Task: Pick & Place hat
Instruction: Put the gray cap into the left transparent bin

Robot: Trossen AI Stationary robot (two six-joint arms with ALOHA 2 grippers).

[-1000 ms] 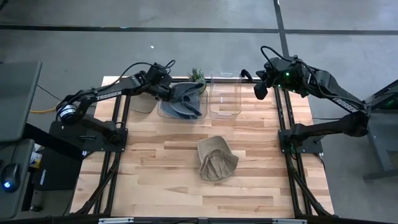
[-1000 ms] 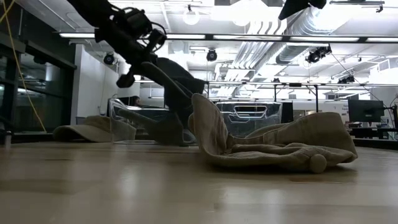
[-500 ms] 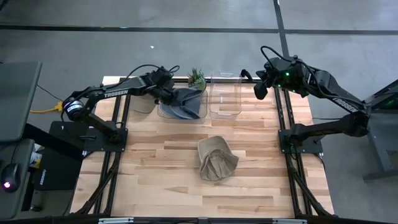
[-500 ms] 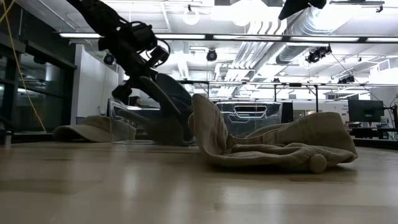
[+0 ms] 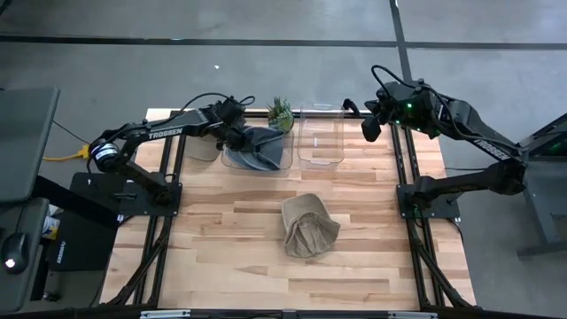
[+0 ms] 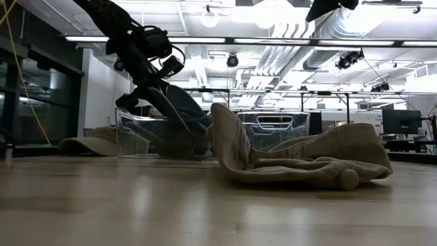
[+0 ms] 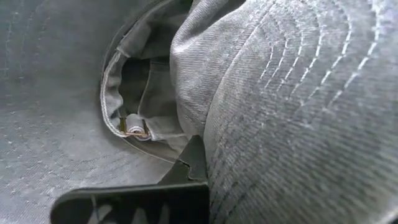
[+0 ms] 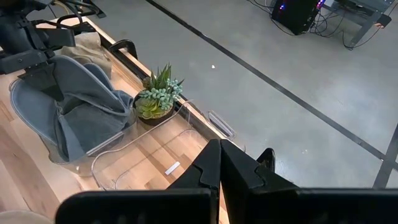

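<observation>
A grey-blue hat (image 5: pixel 264 146) lies in the left of two clear bins (image 5: pixel 232 160) at the table's far edge, and my left gripper (image 5: pixel 237 136) is shut on it. The low view shows the same hat (image 6: pixel 183 109) sagging below the left gripper (image 6: pixel 147 92) into the bin. A tan hat (image 5: pixel 308 227) lies crumpled on the table's middle. My right gripper (image 8: pixel 219 165) is shut on nothing, held high over the far right corner. My left gripper pinches the grey hat by its stitched brim (image 7: pixel 249 149), beside the crown's opening with the strap buckle (image 7: pixel 134 129). It comes slanting down from the table's left. The hat droops from the fingers (image 8: pixel 48 73), and its lower part rests in the bin.
The second clear bin (image 5: pixel 321 142) stands to the right of the first. A small potted plant (image 5: pixel 280 112) sits behind the left bin. Another tan hat (image 5: pixel 202 147) lies left of the bins, under my left arm. Bare wood lies around the middle tan hat.
My left gripper has sunk toward the left bin and tipped further down, still shut on the grey hat. The hat has come down with it, sinking a little deeper into the bin.
</observation>
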